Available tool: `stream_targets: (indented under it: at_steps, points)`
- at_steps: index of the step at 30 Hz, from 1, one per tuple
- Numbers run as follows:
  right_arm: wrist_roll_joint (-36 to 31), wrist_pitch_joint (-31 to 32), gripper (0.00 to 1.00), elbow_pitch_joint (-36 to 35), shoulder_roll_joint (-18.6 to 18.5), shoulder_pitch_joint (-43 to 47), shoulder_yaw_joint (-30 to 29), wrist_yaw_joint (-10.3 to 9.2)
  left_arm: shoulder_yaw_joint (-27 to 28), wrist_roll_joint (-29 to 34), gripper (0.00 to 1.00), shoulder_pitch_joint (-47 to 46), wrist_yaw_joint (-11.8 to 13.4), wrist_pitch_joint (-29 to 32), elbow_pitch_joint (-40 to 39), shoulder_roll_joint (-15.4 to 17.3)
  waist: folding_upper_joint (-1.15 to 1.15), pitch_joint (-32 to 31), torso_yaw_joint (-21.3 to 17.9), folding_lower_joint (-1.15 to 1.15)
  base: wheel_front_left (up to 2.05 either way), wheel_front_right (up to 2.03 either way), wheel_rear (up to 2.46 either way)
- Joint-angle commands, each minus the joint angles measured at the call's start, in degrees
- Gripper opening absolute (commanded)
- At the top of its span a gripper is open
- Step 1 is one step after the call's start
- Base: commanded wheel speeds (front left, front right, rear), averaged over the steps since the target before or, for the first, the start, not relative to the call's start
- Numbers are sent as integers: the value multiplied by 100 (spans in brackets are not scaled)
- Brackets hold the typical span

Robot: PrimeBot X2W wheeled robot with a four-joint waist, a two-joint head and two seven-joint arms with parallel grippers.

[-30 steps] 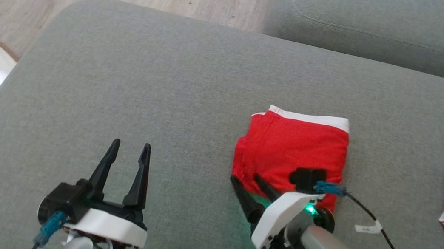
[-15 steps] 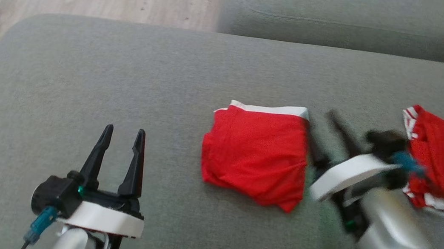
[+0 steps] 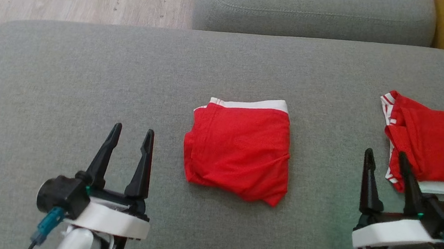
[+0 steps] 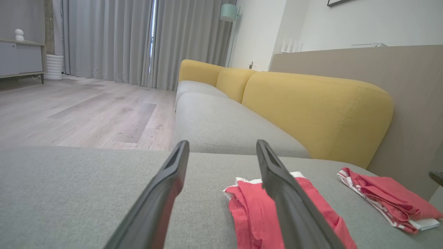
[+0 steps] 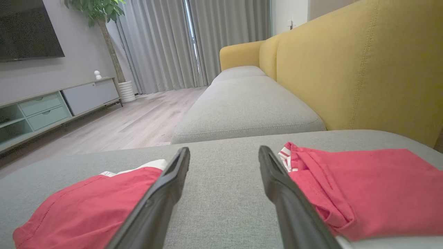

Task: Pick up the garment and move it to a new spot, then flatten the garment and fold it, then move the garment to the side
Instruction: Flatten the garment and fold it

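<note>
**Fold could spill open on the last move**

The folded garment [image 3: 238, 146] lies flat on the grey cushion [image 3: 82, 80], with its white waistband on the far edge. The left fingers [image 3: 143, 161] sit to its left and the right fingers [image 3: 368, 182] to its right. Both pairs are spread wide and hold nothing. Only the shift aside seems to remain. Pinching the top layer alone would peel the fold open, and dragging would bunch it. The second red garment [image 3: 438, 146], further right and just beside the right fingers, could be seized by mistake.
</note>
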Motion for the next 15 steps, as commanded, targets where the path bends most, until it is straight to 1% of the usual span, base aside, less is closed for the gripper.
stream_targets:
  at_steps: [1, 10, 11, 12, 15]
  points:
    - [-34, -60, 100, -285, 30, -111, 78, -4, 176, 62, 100, -206, -19, -46, -105, 23, 0, 5, -5, 0, 0, 0, 0]
    - [113, -61, 100, -420, 55, -28, 174, -4, 104, 64, 100, -183, -22, -46, -18, 23, 0, 87, 120, 0, 0, 0, 0]
    - [198, -61, 16, -409, 55, -63, 188, -4, 81, 62, 100, -198, -23, -46, -14, 23, 0, 114, 156, 0, 0, 0, 0]
    - [212, -61, 0, -407, 55, -112, 201, -4, 50, 61, 100, -213, -23, -46, -3, 23, 0, 141, 200, 0, 0, 0, 0]
    - [94, -49, 0, -340, 55, -307, 287, -4, -64, 47, 100, -270, -27, -46, 26, 23, 0, 261, 371, 0, 0, 0, 0]
